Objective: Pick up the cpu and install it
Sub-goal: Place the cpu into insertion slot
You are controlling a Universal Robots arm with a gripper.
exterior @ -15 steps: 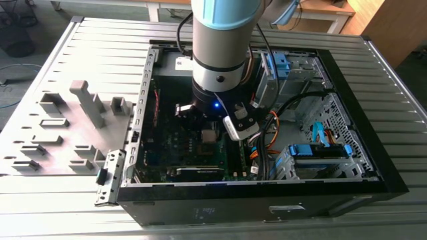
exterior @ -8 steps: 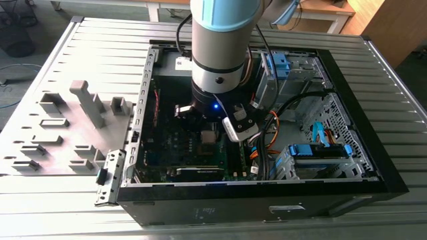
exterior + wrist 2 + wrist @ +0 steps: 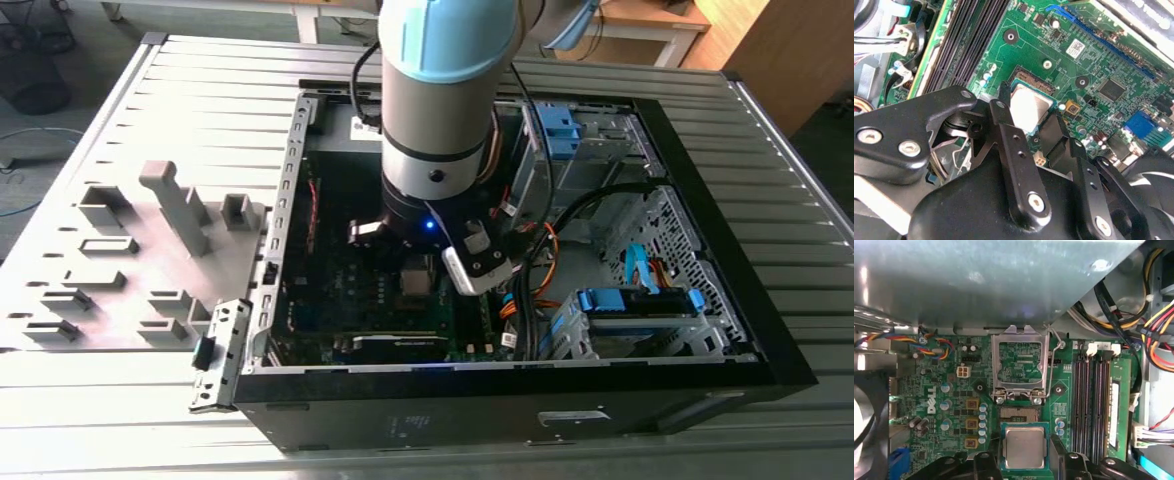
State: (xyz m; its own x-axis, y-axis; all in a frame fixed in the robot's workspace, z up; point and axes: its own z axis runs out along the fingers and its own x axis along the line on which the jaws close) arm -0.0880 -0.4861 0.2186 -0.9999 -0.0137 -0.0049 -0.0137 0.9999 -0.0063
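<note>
In exterior view the arm (image 3: 441, 110) hides the middle of the motherboard (image 3: 350, 300) from me. In second wrist view the gripper (image 3: 1026, 122) body covers only a small part of the cpu (image 3: 1030, 104). In first wrist view cpu hides most of the socket (image 3: 1019, 414); gripper runs off the pic edge; I can't tell contact w/ cpu

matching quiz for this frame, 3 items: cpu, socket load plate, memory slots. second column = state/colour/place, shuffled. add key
Things
1. cpu
2. socket load plate
3. memory slots

State, colour or place
A. black, in parallel rows
B. silver-grey top, clamped between the fingers of the gripper
C. metal frame swung open, leaving the socket bare

Pairs: 1-B, 2-C, 3-A
</note>
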